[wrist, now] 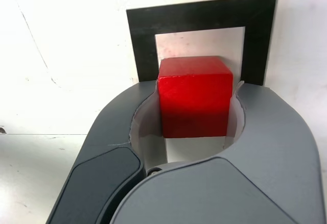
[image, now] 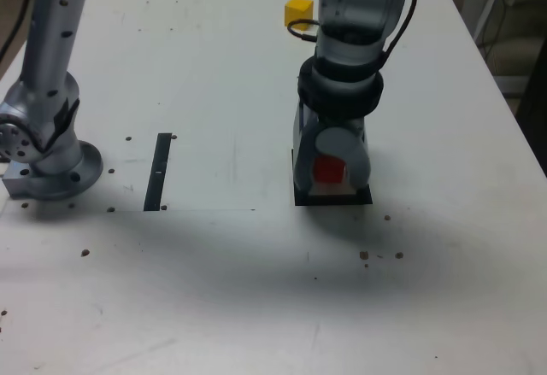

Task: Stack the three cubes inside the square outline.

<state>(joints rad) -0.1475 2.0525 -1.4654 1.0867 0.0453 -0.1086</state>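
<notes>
Writing or brand marks cannot be read anywhere on the arm, the blocks or the table [image: 256, 298]. The gripper [image: 332, 166], smooth grey plastic with rounded, curved jaws, points down over the square outline [wrist: 202, 17], a flat matte black frame with a pale centre. Its jaws are drawn in narrow and clamp the red cube [wrist: 195, 95], a glossy sharp-edged block, inside the frame's centre. A yellow cube [image: 298, 9] sits well apart at the white table's far edge. A thin black strip [image: 159, 172] lies toward the exterior view's left.
</notes>
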